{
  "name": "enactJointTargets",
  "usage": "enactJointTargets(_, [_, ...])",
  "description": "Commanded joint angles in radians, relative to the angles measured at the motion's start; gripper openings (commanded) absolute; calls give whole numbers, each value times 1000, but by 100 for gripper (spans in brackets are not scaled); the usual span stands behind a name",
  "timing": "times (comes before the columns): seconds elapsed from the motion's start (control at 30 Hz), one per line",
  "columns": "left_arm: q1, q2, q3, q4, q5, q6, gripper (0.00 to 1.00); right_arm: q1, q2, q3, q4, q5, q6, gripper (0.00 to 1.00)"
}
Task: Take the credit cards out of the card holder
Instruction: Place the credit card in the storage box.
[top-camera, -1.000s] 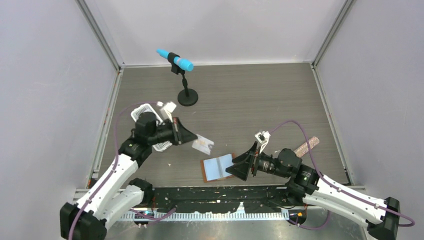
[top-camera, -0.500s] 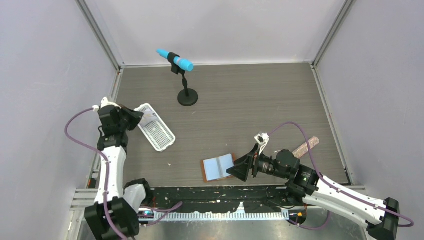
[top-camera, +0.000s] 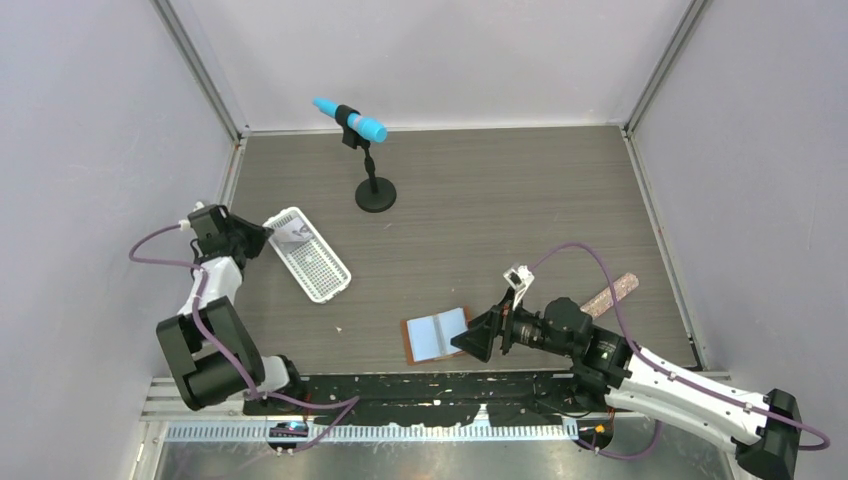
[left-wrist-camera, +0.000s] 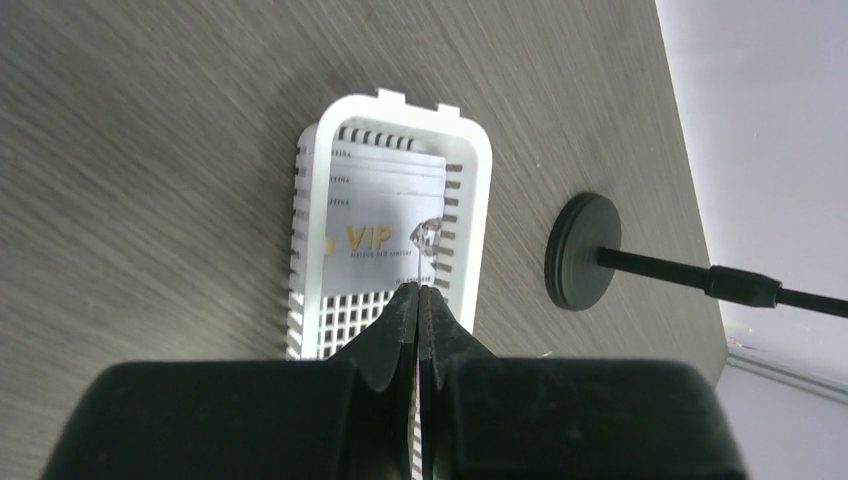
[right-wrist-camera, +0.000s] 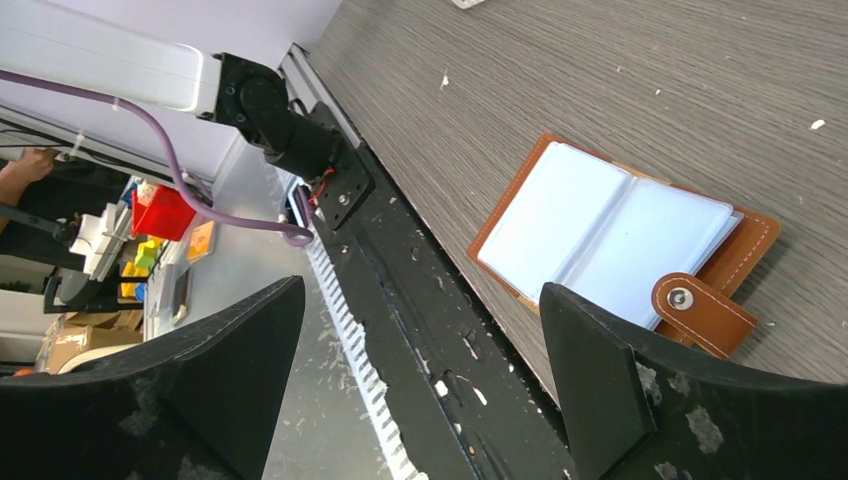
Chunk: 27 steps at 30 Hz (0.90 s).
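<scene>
On table (top-camera: 480, 200), card holder (top-camera: 437, 335) open — credit cards (left-wrist-camera: 385, 220) (VIP) in tray (left-wrist-camera: 385, 108)

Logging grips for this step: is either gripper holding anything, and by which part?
A credit card is held by the left fingertips. The left gripper is shut on it above the credit cards in the tray; the right gripper stands open facing the card holder.

Left arm folded, elbow-up, at far left; left tool (left-wrist-camera: 418, 298) fingers pressed together. Right arm reaches low leftward; right tool (top-camera: 470, 341) spread wide.
</scene>
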Motion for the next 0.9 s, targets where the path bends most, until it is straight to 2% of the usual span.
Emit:
enactJointTargets(0.0, [18, 57, 64, 137, 59, 9, 0, -4, 51, 54, 25, 22, -41, 95])
enactJointTargets(0.5, [25, 183, 99, 155, 68, 43, 0, -6, 151, 100, 52, 12, -75, 95])
enactJointTargets(0.87, [26, 222, 145, 92, 71, 65, 14, -7, 132, 104, 24, 27, -78, 95])
